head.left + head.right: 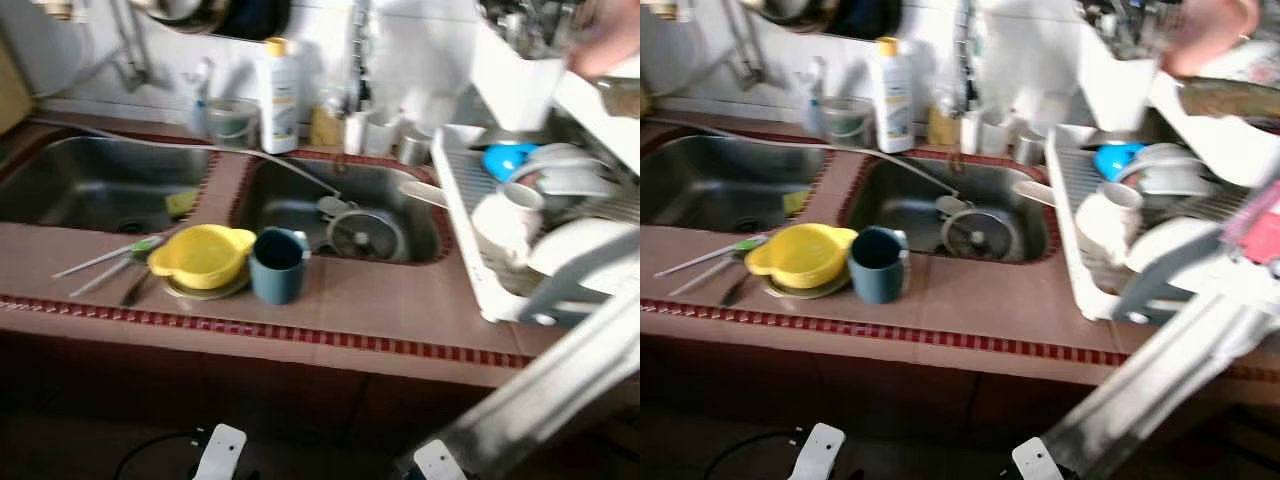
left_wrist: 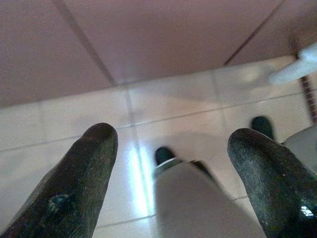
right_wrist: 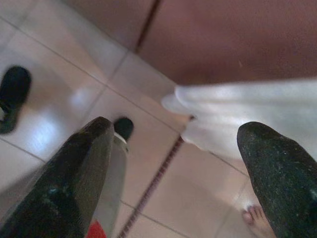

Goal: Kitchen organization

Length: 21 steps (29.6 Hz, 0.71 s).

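Note:
A yellow bowl [image 1: 200, 255] sits on a small plate on the brown tiled counter [image 1: 380, 300], with a teal mug [image 1: 277, 265] touching its right side. Loose utensils [image 1: 105, 262] lie to the bowl's left. Behind them is a steel double sink [image 1: 100, 180]; the right basin holds a strainer [image 1: 365, 235]. A white dish rack [image 1: 460, 230] at the right carries a white mug [image 1: 505, 220], plates and a blue bowl [image 1: 505, 158]. Both arms hang low over the pale floor tiles. My left gripper [image 2: 173, 136] and my right gripper [image 3: 178, 128] are open and hold nothing.
A person's hand [image 1: 605, 45] is at the white utensil holder [image 1: 515, 85] above the rack, and a bare foot [image 3: 257, 218] stands on the floor. A white soap bottle [image 1: 278, 95] and cups line the back wall. A blurred pale bar [image 1: 540, 390] slants across the lower right.

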Motion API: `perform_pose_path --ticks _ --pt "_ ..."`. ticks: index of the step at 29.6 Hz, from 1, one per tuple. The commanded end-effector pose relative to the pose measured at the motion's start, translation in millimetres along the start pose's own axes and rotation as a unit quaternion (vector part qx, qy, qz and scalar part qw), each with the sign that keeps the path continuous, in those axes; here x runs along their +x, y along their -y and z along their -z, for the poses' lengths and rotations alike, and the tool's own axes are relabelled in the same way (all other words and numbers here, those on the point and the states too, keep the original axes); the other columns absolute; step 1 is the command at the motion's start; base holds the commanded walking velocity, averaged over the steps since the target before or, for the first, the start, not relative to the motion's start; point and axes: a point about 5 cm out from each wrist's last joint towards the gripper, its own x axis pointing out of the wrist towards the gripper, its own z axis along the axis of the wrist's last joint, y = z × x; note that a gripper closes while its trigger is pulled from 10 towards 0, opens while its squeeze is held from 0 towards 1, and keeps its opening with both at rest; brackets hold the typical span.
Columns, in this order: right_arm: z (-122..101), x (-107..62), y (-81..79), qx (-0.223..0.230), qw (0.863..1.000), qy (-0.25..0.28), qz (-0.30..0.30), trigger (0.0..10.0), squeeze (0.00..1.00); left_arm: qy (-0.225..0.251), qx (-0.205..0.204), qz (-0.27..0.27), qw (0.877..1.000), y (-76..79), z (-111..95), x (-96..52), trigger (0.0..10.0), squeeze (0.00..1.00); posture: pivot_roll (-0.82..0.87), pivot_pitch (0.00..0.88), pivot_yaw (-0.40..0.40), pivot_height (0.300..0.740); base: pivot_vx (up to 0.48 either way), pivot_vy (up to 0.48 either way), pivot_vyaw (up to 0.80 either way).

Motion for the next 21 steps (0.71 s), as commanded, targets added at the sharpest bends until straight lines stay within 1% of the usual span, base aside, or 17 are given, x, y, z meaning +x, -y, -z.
perform_pose_path --ticks 1,18,21 --pt "4.1 -1.3 3.9 0.003 1.000 -0.005 0.004 10.0 0.00 0.004 0.006 0.004 1.000 2.2 -3.8 1.4 10.0 0.00 -0.03 0.000 -0.054 0.740 0.000 0.304 0.00" --pt "1.4 -0.8 3.6 0.000 1.000 0.002 0.002 10.0 0.00 0.008 0.013 0.006 1.000 2.1 -6.0 1.8 10.0 0.00 -0.03 0.000 -0.054 0.740 0.000 0.303 0.00" --pt "1.4 -0.8 3.4 -0.001 1.000 0.002 0.002 10.0 0.00 0.008 0.013 0.005 1.000 1.8 -5.9 1.8 10.0 0.00 -0.03 0.000 -0.054 0.740 0.000 0.000 0.00"
